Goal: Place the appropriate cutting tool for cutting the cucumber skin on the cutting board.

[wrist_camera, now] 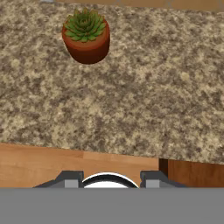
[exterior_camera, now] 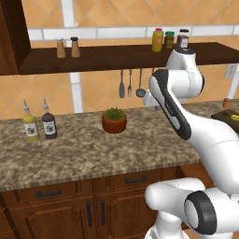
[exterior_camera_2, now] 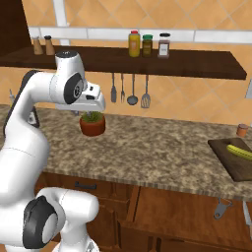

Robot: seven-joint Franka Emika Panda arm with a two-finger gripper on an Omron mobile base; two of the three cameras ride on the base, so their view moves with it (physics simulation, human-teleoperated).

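Speckled granite everywhere: the counter (exterior_camera_2: pixel 162 147) runs the whole width, and we're parked in front of it with the arm folded up high over its left part. The cutting board (exterior_camera_2: pixel 235 158) is the dark wooden slab way off at the right end, with the cucumber (exterior_camera_2: pixel 240 151) lying on it, long axis running diagonally back-left to front-right.

Next down in size, the terracotta plant pot (wrist_camera: pixel 86 37) sits just ahead of the tool (wrist_camera: pixel 108 178), which hangs above the counter's front edge looking down. The two finger tips sit apart with nothing between them, so we'd call it fairly wide and empty.

The bit that matters: below the counter edge at the far right there's an open drawer, and a small grey utensil (exterior_camera_2: pixel 221 207) is poking out, possibly the peeler, though it's too small for us to swear to it. Either way, both that and the board lie well off to the right of the tool, so we reckon the next move is a long swing or drive rightward before any grab.
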